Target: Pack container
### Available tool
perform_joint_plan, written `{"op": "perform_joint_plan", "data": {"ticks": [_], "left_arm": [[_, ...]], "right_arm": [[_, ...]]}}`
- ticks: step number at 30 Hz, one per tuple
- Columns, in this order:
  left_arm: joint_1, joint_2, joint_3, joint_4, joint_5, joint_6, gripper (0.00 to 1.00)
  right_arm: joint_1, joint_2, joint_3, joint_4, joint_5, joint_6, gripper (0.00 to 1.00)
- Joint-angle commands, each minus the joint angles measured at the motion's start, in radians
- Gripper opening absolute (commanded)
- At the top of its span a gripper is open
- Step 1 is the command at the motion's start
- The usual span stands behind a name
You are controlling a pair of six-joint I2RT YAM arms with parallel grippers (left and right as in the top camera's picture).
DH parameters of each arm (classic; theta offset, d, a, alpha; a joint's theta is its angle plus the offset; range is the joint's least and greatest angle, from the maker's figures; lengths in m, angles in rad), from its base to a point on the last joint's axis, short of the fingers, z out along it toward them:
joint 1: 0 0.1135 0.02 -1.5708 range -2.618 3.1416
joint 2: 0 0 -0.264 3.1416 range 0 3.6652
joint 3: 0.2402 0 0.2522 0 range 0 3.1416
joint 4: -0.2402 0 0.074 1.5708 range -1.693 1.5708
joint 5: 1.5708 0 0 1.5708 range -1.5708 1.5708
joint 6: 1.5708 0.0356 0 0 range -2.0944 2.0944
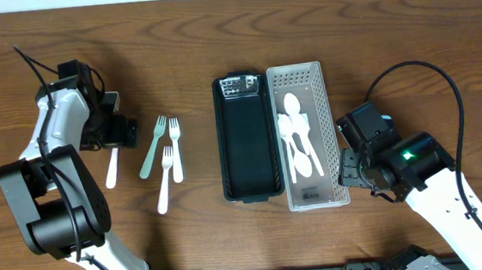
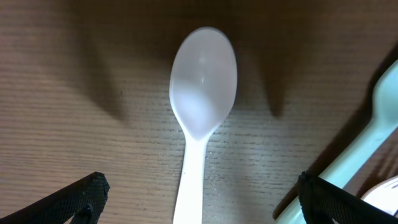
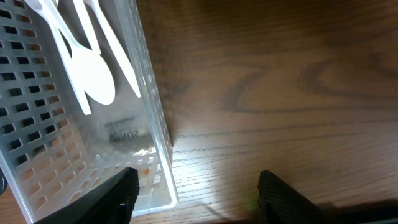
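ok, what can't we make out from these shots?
- Overhead: left end effector hides bowl of the white plastic spoon.
- Left wrist: pale green plastic fork cut off by the right edge.
- Right wrist: white perforated plastic basket cut off left; spoon count unclear.
- Overhead: black plastic tray label too small.

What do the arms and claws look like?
The left arm and right arm are white shells with black joints, each trailing a black cable. A green light glows on the right arm. The left claw and right claw have black fingers.
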Motion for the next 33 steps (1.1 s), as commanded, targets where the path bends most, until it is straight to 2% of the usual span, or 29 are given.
{"op": "perform_joint_plan", "data": {"ticks": [1, 26, 27, 31, 33], "left_arm": [[0.021, 0.008, -0.032, 0.008, -0.007, 0.026, 1.0], [0.047, 0.085, -0.039, 0.043, -0.004, 0.028, 1.0], [0.047, 0.085, -0.039, 0.043, -0.004, 0.025, 0.97], [0.047, 0.085, -0.039, 0.04, -0.003, 0.017, 0.69], [0.047, 0.085, -0.039, 0.035, -0.003, 0.017, 0.59]], "right_arm": [[0.001, -0.013, -0.003, 0.0, 0.005, 0.0, 0.65], [0.001, -0.013, -0.003, -0.021, 0.005, 0.0, 0.64], [0.001, -0.013, -0.003, -0.021, 0.005, 0.0, 0.64], [0.001, -0.013, -0.003, -0.022, 0.005, 0.0, 0.64], [0.001, -0.013, -0.003, -0.023, 0.005, 0.0, 0.64]]}}
